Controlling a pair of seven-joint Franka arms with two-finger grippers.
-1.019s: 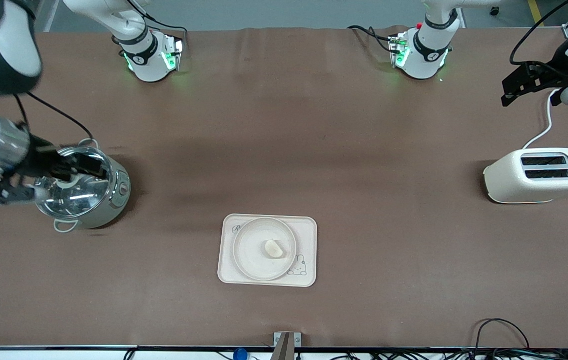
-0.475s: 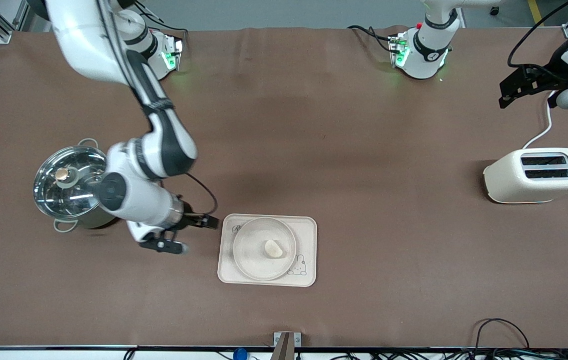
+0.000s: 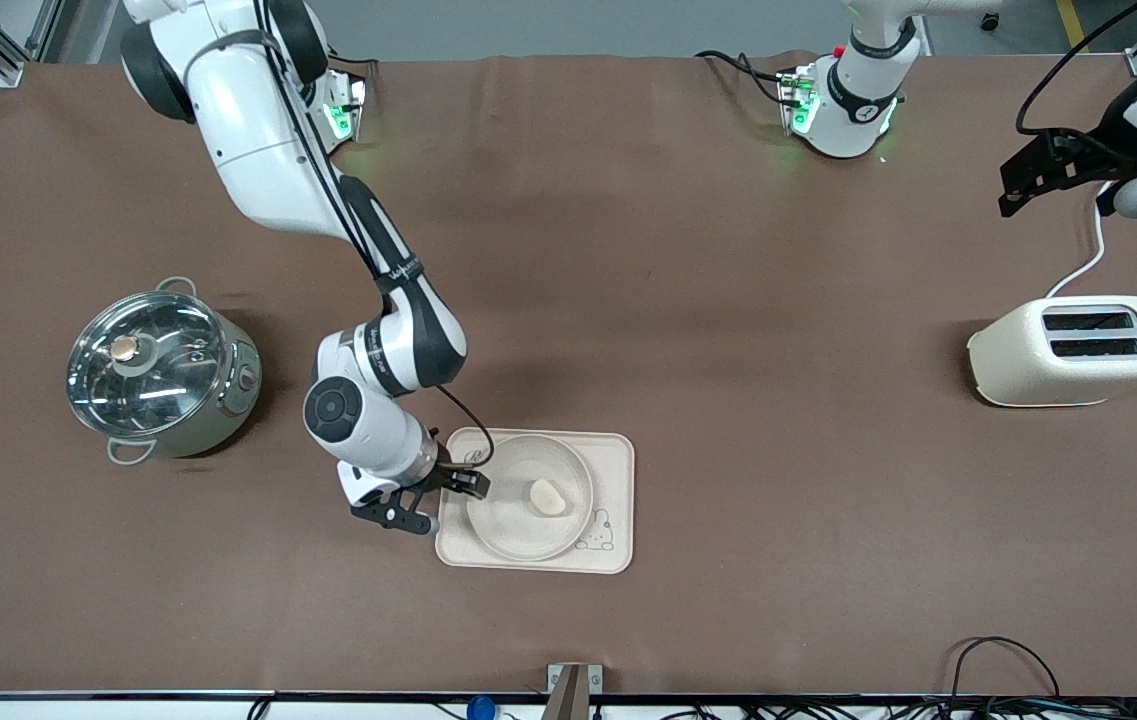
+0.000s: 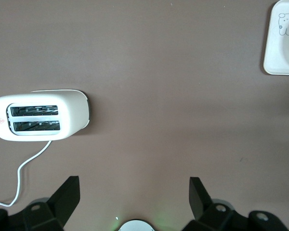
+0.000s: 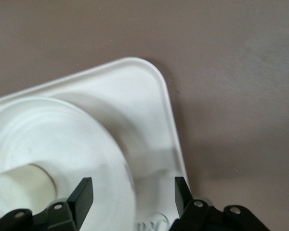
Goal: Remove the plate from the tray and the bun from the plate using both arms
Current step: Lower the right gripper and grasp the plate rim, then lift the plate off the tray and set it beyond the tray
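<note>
Low in the middle of the frame, my right gripper (image 3: 445,497) now sits at the edge of the flat cream rectangular tray (image 3: 618,460) toward the right arm's end of the table; a second ago it was over the steel lidded pot (image 3: 160,372). Its fingers (image 5: 82,195) are spread but narrowing, straddling the rim of the round shallow cream plate (image 3: 503,525), nothing pinched yet. I judge the plate lift is about to start. The plate lies on the tray, and the small pale oval bun (image 3: 548,496) rests on the plate near its middle.

My left gripper (image 3: 1053,170) waits, spread wide, in the upper right of the frame, above the white two-slot toaster (image 3: 1073,350).

Bare brown table (image 3: 778,500) surrounds the tray on every side. The tray's raised rim lies just beside my outer finger, so a level pull could snag there.
</note>
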